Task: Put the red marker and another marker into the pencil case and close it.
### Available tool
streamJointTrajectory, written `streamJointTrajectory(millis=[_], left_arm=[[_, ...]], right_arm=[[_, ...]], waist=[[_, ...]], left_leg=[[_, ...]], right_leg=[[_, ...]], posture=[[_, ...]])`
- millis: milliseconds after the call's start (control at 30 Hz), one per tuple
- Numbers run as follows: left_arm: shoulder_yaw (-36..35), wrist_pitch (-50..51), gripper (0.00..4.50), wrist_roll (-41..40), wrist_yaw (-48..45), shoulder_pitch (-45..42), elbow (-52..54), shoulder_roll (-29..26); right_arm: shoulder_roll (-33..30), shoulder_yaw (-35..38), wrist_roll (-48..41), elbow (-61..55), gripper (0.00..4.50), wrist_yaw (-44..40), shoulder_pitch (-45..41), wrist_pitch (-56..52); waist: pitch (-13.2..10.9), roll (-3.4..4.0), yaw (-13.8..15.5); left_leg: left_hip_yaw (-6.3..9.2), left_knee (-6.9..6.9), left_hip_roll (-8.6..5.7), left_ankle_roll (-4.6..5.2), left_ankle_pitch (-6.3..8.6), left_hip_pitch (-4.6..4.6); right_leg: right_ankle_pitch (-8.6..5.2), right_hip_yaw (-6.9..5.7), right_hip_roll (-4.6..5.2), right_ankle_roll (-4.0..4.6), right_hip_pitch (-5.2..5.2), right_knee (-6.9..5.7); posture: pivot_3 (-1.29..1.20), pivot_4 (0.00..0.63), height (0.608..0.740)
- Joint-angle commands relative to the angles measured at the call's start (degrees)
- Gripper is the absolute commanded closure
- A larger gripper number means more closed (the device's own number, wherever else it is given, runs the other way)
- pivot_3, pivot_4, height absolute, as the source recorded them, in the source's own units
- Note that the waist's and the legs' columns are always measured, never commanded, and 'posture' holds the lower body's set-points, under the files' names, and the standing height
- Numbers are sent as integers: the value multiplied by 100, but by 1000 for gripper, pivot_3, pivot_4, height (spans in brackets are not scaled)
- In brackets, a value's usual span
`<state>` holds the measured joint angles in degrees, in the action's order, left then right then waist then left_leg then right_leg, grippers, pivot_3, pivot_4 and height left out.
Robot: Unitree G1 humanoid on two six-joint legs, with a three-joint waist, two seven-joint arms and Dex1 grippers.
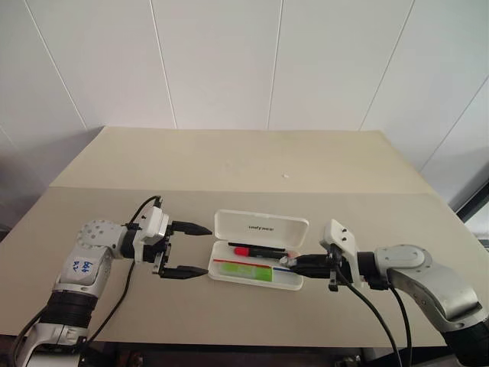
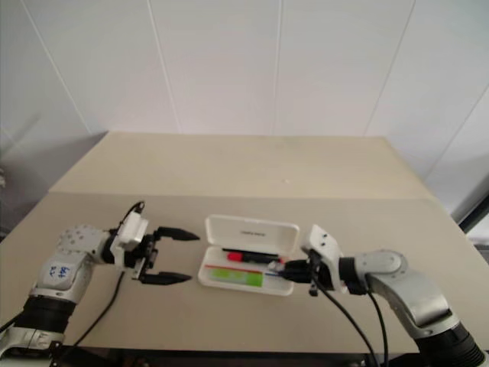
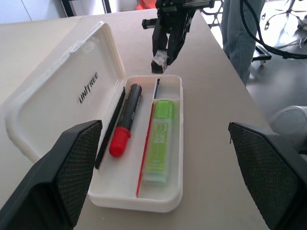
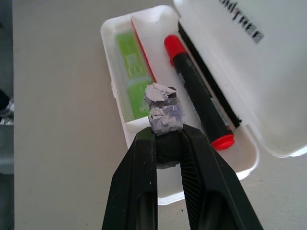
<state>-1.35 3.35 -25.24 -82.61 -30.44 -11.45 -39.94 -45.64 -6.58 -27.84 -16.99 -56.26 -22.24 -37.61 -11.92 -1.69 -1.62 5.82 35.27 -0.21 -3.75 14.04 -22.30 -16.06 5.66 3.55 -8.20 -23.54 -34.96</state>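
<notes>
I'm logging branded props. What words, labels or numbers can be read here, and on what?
"UNITREE", dark letters, on the open lid of the pencil case.
Printing on the green highlighter's label: too small to read.
Blue handwriting on a sticker on the left forearm: not legible.

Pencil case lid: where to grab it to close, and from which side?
Take the lid at its free far edge, coming from behind the pencil case: it stands open, hinged along the tray's back edge, so pulling toward the robot folds it shut. Left gripper is open.

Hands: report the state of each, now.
Left hand: open, empty.
Right hand: shut on a small grey-black block.
</notes>
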Motion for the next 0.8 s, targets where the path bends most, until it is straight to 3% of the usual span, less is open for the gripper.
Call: streamJointTrajectory(millis=[33, 600, 633, 800], left_arm=[[-224, 74, 0, -207, -73, 124, 265, -151], [-386, 52, 0, -187, -105, 135, 129, -322], [-388, 56, 0, -191, -103, 133, 132, -322], [-390, 47, 0, -185, -99, 111, 104, -326]], right_arm=[[13, -34, 11, -101, 3404, -148, -86, 63], [282, -397, 546, 466, 3404, -440, -333, 396], [277, -384, 539, 437, 2680, -470, -329, 370], [226, -329, 502, 253, 1089, -570, -260, 251]], waist=[[0, 0, -5], [0, 0, -11], [0, 0, -12], [0, 0, -12]], left_leg=[[0, 0, 0, 0, 0, 0], [0, 1, 0, -1, 0, 2], [0, 1, 1, -1, 0, 2], [0, 1, 1, -1, 0, 3]], right_leg=[[0, 0, 0, 0, 0, 0], [0, -1, 0, 1, 0, -3], [0, -1, -1, 1, 0, -3], [0, -1, -1, 1, 0, -5]], posture=[[0, 150, 740], [0, 150, 740], [0, 150, 740], [0, 150, 740]])
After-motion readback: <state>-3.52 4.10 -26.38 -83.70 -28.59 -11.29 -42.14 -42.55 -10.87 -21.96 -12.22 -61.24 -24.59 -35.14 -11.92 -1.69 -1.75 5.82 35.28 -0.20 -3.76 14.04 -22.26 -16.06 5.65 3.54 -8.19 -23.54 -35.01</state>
